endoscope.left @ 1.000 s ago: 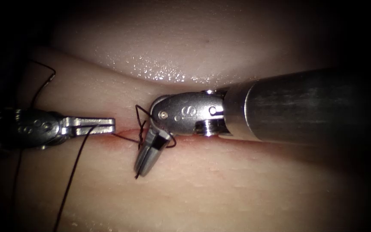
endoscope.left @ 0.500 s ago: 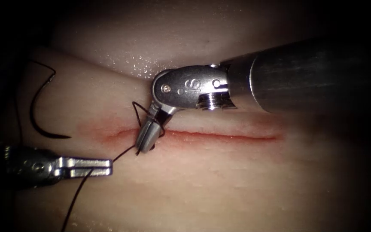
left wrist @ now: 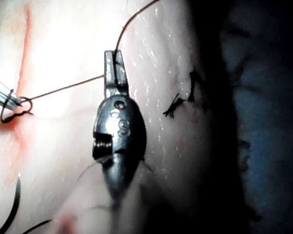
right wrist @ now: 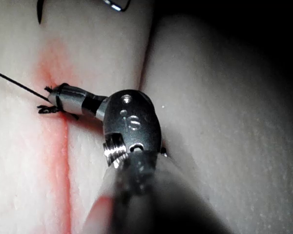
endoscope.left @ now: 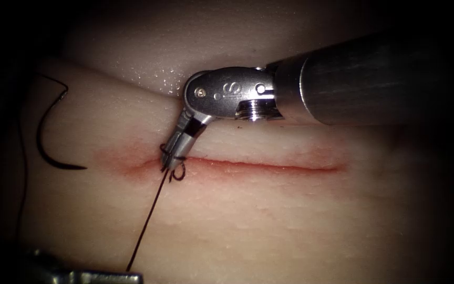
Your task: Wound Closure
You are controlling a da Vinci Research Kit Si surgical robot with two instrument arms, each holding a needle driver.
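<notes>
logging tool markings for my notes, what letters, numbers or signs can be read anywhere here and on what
"S" on the wrist body of the right arm's tool, seen in the endoscope view.
"S" on the wrist body of the left arm's tool, seen in the left wrist view.
Nothing readable on the tissue, needle or thread.

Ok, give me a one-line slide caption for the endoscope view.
Right tool shut on looped thread at the cut; needle lies free on tissue, left.

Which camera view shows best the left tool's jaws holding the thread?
The left wrist view: the left tool grips the thread in shut jaws. In the endoscope view, its tip meets the frame's edge. In the right wrist view, the thread shows.
</notes>
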